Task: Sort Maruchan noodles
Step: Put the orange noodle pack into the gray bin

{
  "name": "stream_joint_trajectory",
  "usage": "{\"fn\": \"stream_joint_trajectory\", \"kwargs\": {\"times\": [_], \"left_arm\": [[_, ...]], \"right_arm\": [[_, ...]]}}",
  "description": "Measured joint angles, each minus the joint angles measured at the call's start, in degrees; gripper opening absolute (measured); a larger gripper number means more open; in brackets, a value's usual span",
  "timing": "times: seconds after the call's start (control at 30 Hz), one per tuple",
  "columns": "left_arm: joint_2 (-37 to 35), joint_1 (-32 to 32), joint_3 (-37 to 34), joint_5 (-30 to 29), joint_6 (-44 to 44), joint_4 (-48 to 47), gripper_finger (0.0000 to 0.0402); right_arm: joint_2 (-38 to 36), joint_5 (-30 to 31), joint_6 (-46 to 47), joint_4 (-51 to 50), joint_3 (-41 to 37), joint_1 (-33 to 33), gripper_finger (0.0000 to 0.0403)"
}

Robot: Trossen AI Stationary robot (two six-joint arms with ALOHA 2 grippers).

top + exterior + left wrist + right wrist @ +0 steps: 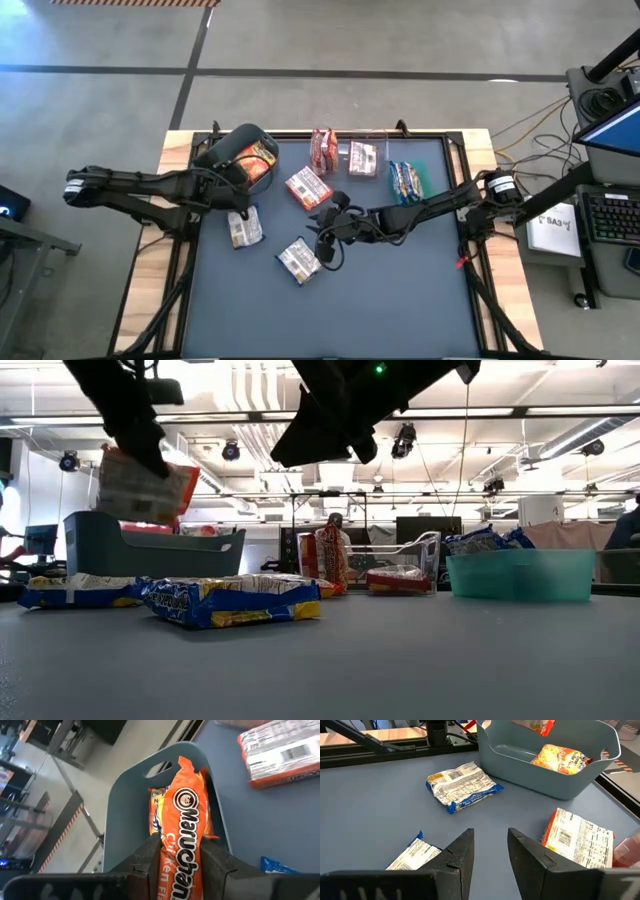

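Observation:
My left gripper (181, 844) is shut on an orange-red Maruchan packet (186, 815) above the grey bin (125, 785) at the table's far left; another orange packet (156, 812) lies in that bin. My right gripper (490, 837) hangs open over the table's middle (325, 238), touching nothing. Below it lie flat two blue-and-white packets (462, 787) (415, 854) and an orange packet (577, 837). Maroon packets (323, 150) stand in the clear bin (362, 158). Blue packets (404, 180) are in the green bin (520, 575). My left gripper pinches the orange-red packet between its two fingers, one on each flat face, near the packet's upper end. The fingers (135, 430) come from above, slanting down. The packet (140, 488) is lifted clear and hangs tilted over the grey bin.
The three bins sit in a row along the far edge of the blue-grey mat (400, 300); the near half of the mat is bare. Wooden table margins (150, 300) and black frame rails flank the mat. Cables and desks stand to the right of the table.

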Motion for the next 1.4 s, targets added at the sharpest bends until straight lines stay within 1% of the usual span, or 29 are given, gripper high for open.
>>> {"fn": "stream_joint_trajectory", "kwargs": {"times": [0.17,0.37,0.53,0.6,0.8,1.0,1.23,1.4], "left_arm": [[2.2,2.7,-0.1,-0.3,-0.6,0.2,0.008],[5.1,7.6,-0.1,-0.7,-0.7,0.2,0.008],[8.3,10.0,-0.1,-0.7,-0.6,0.2,0.009],[9.6,10.5,-0.1,-0.8,-0.6,0.2,0.0097],[13.4,10.7,-0.1,-4.1,-0.5,0.3,0.0117],[15.8,10.7,-0.1,-4.3,-0.5,0.3,0.0138],[16.3,10.7,-0.1,-4.1,-0.3,0.1,0.0161],[14.7,10.7,-0.1,-5.3,-0.2,-3.6,0.0173]], "right_arm": [[0.0,0.0,0.0,0.0,0.0,0.0,0.0107],[0.0,0.0,-0.3,0.0,0.0,0.0,0.0107],[0.0,0.0,-0.4,0.0,0.0,0.0,0.0107],[0.0,0.0,-0.4,0.0,0.0,0.0,0.0107],[0.1,0.0,-0.4,-0.1,0.0,0.0,0.0107],[0.1,0.0,-0.4,-0.1,-0.1,0.0,0.0107],[0.1,0.0,-0.4,-0.1,-0.2,0.0,0.0107],[0.1,0.0,-0.4,-0.1,-0.5,0.0,0.0107]]}}
